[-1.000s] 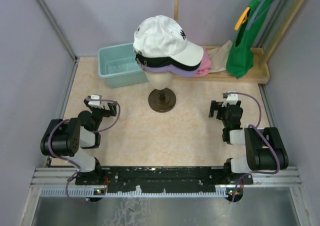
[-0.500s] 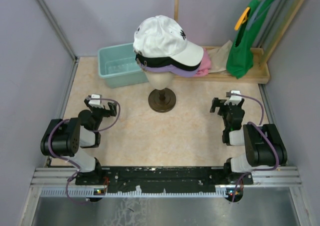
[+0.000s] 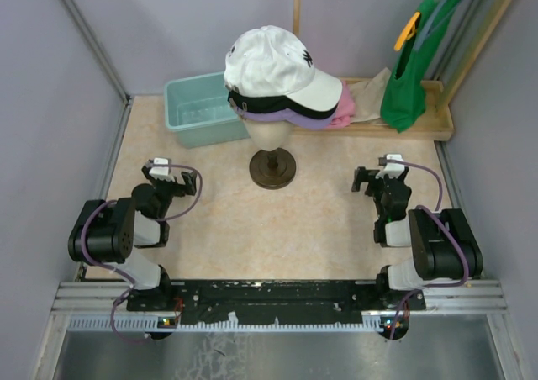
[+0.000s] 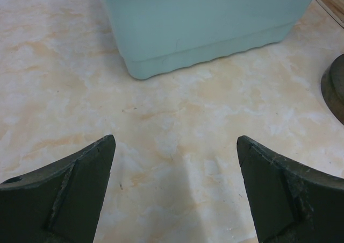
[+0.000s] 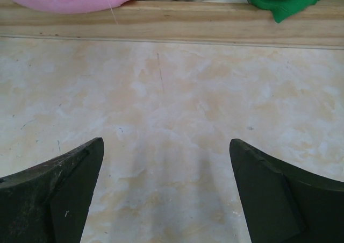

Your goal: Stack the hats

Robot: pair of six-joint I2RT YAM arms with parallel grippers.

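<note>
Hats (image 3: 273,73) sit stacked on the stand (image 3: 272,168); left fingers (image 4: 70,194) and right fingers (image 5: 54,200) spread wide, empty.

The left gripper (image 4: 174,141) hangs low over a beige marbled tabletop (image 4: 64,92), its two dark jaws spread wide at the bottom corners with only bare surface between them. Ahead sits a pale teal plastic bin (image 4: 215,17). The rim of a dark round base (image 4: 336,90) shows at the right edge.
</note>
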